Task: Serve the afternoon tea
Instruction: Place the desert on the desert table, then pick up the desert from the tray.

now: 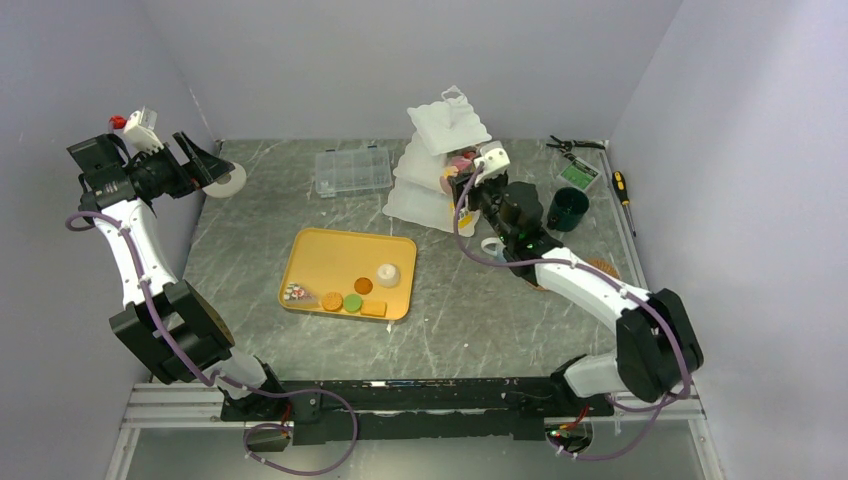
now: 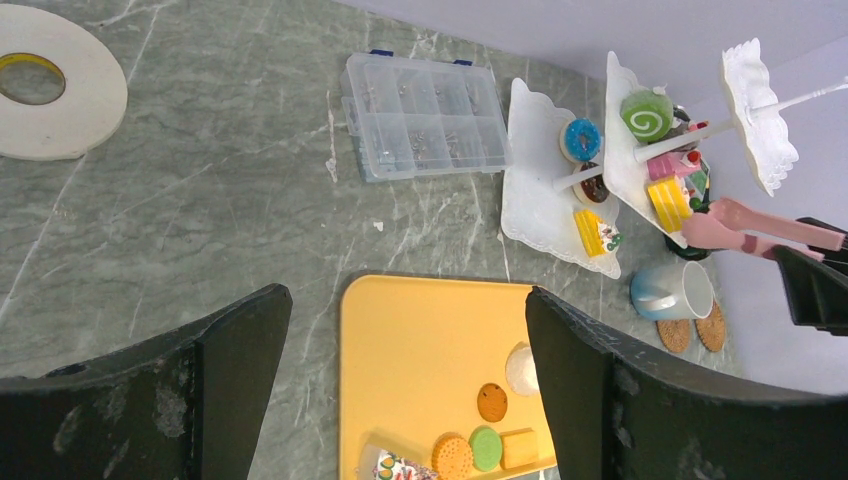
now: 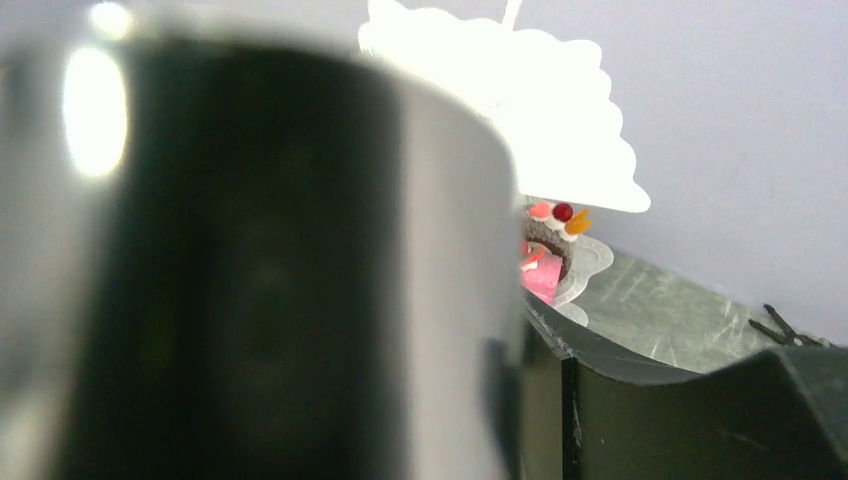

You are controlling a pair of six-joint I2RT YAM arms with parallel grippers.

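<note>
Left gripper (image 1: pixel 205 162): jaws wide, nothing in them, raised over the table's far left corner above a roll of tape (image 1: pixel 228 180).

Right gripper (image 1: pixel 465 182): up against the stand (image 1: pixel 420 185), level with the middle tier. It grips the handle end of the pink tongs (image 2: pixel 750 228), whose tips sit at that tier. The wrist view is mostly blurred, but the jaws are partly open.

The stand is at the table's far edge, right of centre. Its tiers carry a green swirl cake (image 2: pixel 648 115), a blue donut (image 2: pixel 581 140) and yellow slices (image 2: pixel 668 200).

Yellow tray (image 1: pixel 340 255): mid-table, left of centre. Six pastries lie along its near and right sides: a white round one (image 1: pixel 388 274), a brown biscuit (image 1: pixel 363 285), an orange biscuit (image 1: pixel 331 300), a green one (image 1: pixel 353 301), a square one (image 1: pixel 374 309) and a sprinkled piece (image 1: pixel 297 293).

White mug (image 2: pixel 672 290): upright just on the near side of the stand, with two cork coasters (image 2: pixel 675 335) beside it. Dark-green mug (image 1: pixel 567 208): upright toward the right edge.

Clear box (image 1: pixel 352 172): at the far edge, left of the stand.
</note>
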